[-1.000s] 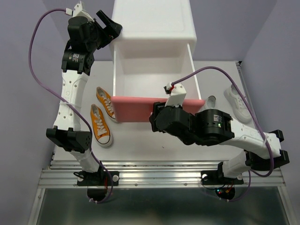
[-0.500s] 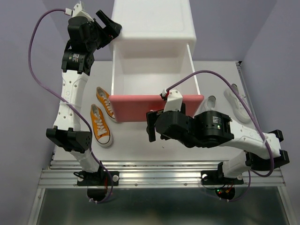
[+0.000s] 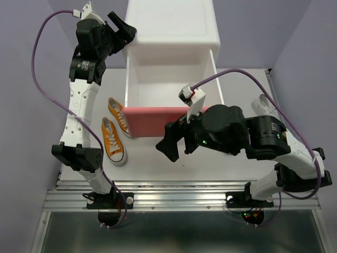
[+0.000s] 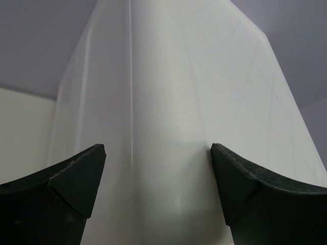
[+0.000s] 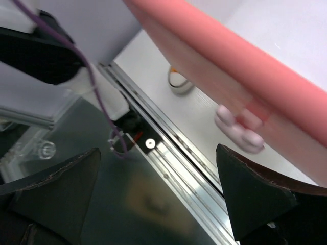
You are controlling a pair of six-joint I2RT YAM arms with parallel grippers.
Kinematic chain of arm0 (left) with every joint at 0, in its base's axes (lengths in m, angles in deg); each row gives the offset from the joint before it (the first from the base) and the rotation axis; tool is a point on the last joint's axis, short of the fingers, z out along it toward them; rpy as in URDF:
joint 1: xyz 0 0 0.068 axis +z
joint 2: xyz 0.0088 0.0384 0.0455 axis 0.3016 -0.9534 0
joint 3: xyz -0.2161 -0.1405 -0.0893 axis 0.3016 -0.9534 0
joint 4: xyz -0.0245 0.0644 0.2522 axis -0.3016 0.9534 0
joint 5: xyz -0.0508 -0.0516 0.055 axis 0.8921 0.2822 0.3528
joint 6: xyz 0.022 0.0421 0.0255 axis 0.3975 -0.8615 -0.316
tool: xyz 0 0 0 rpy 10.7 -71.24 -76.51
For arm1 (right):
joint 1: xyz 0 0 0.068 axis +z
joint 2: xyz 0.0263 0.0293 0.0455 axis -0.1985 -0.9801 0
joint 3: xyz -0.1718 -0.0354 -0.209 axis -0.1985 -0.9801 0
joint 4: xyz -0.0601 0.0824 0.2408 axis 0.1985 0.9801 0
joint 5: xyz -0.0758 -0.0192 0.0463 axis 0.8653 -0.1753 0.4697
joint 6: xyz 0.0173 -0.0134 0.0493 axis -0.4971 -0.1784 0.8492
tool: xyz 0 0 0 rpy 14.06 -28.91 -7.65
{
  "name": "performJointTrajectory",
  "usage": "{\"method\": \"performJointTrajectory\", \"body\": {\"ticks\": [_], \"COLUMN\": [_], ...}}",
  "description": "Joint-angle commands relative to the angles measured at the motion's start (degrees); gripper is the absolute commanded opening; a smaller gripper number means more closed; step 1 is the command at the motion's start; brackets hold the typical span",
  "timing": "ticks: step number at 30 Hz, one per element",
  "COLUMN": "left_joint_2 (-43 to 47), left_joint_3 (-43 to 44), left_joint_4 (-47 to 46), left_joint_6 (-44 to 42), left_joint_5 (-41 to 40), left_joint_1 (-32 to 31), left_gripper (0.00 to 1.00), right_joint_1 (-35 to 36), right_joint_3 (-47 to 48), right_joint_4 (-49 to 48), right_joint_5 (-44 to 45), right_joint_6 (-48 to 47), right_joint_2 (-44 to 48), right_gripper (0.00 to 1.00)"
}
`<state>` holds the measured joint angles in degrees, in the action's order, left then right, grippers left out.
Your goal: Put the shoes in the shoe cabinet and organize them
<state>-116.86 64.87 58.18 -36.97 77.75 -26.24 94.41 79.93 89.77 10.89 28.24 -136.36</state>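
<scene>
The white shoe cabinet (image 3: 174,26) stands at the back, its upper drawer (image 3: 168,87) pulled out with the deep pink front (image 3: 158,121) toward me; no shoe shows inside it. Two orange sneakers (image 3: 119,116) (image 3: 112,139) lie left of the drawer. One white sneaker (image 3: 262,104) peeks out behind my right arm; the other is hidden. My left gripper (image 3: 122,27) is open, straddling the cabinet's front left corner. My right gripper (image 3: 174,143) is open and empty, just in front of the pink front (image 5: 230,66) and its bunny knob (image 5: 237,127).
The table's metal rail (image 3: 168,192) runs along the near edge, also in the right wrist view (image 5: 173,153). An orange sneaker's toe cap (image 5: 179,81) shows under the drawer front. Purple walls close in on the left and right.
My right gripper has moved up from the drawer front and slightly left and turned away from it. The drawer stays open. The left arm has not moved.
</scene>
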Motion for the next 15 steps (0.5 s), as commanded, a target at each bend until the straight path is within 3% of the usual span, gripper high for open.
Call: {"method": "performJointTrajectory", "body": {"ticks": [1, 6, 12, 15], "left_joint_2": [-3.12, -2.77, -3.2, -3.47], "left_joint_3": [-4.11, -4.73, -3.06, -2.44], "left_joint_4": [15.59, 15.24, 15.23, 15.76], "left_joint_6": [-6.51, -5.72, -4.84, -4.57], "left_joint_5": [-6.34, -6.17, -5.82, -5.82], "left_joint_1": [1.31, 1.31, 1.31, 1.31], "left_gripper": [0.94, 0.94, 0.94, 0.94], "right_joint_1": [0.36, 0.36, -1.47, -4.9], "right_joint_3": [6.6, 8.63, 17.47, 21.54], "right_joint_4": [-7.15, -12.78, -19.29, -21.03], "right_joint_5": [-8.74, -7.18, 12.4, 12.26], "right_joint_6": [-9.29, -12.97, -21.84, -23.09], "right_joint_2": [-1.22, -2.98, -7.01, -11.59], "right_gripper": [1.0, 1.0, 1.0, 1.0]}}
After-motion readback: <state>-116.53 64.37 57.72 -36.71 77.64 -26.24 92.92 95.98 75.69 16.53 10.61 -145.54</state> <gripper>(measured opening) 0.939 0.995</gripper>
